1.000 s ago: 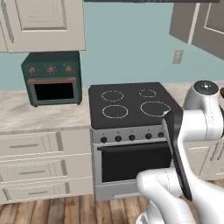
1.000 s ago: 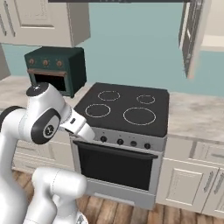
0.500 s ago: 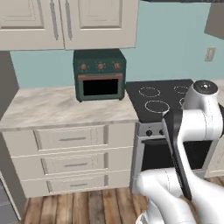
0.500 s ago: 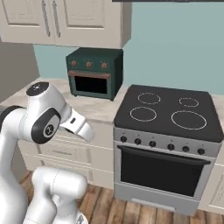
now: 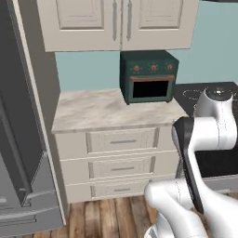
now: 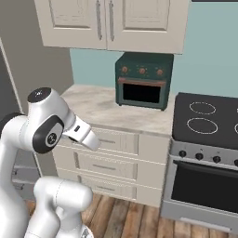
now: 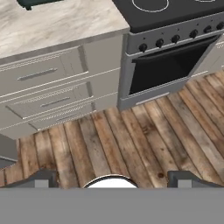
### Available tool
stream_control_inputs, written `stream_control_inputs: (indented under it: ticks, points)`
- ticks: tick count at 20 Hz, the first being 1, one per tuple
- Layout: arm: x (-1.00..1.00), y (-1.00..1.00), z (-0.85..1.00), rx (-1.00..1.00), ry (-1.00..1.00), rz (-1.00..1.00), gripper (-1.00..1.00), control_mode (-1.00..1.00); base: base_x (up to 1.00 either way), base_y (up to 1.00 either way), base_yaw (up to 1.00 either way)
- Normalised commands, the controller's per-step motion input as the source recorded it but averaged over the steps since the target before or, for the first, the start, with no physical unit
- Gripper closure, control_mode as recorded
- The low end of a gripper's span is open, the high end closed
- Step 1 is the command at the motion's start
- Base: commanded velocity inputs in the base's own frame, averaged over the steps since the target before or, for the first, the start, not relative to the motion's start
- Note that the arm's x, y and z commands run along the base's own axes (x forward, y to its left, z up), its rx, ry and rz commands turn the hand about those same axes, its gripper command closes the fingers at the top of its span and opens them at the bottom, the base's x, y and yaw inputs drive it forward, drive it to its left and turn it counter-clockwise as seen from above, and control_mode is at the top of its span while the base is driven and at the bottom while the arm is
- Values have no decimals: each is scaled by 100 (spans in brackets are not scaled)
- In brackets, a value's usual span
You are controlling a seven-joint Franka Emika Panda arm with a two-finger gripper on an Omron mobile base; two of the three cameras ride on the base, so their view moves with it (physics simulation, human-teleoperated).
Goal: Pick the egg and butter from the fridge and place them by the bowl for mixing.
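The fridge is the tall grey metal body at the left edge of the left base view, seen from its side and front corner, a door standing open. My gripper points down at the wooden floor in front of the cabinets. Its two dark fingertips stand wide apart at the bottom of the hand view, open with nothing between them. The egg, the butter and the bowl are out of view.
A dark green toaster oven stands on the marble counter over a stack of drawers. The black stove is to the right. Wall cabinets hang above. Wooden floor lies below.
The whole picture has shifted: the base has driven left. The stove has slid to the right edge and the fridge has come in at the left. The gripper stays open.
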Motion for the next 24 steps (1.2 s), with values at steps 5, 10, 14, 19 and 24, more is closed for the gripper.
stream_control_inputs:
  ticks: [5, 10, 14, 19, 24]
  points:
    - [0, 0, 0, 0, 0, 0, -100, 100, 0, 77, 0]
    - [0, 0, 0, 0, 0, 0, -100, 100, -25, 20, -3]
    - [0, 0, 0, 0, 0, 0, -100, 100, -45, 31, 0]
    - [0, 0, 0, 0, 0, 0, -100, 100, -49, 70, 0]
    - [0, 0, 0, 0, 0, 0, -100, 100, -59, 40, -1]
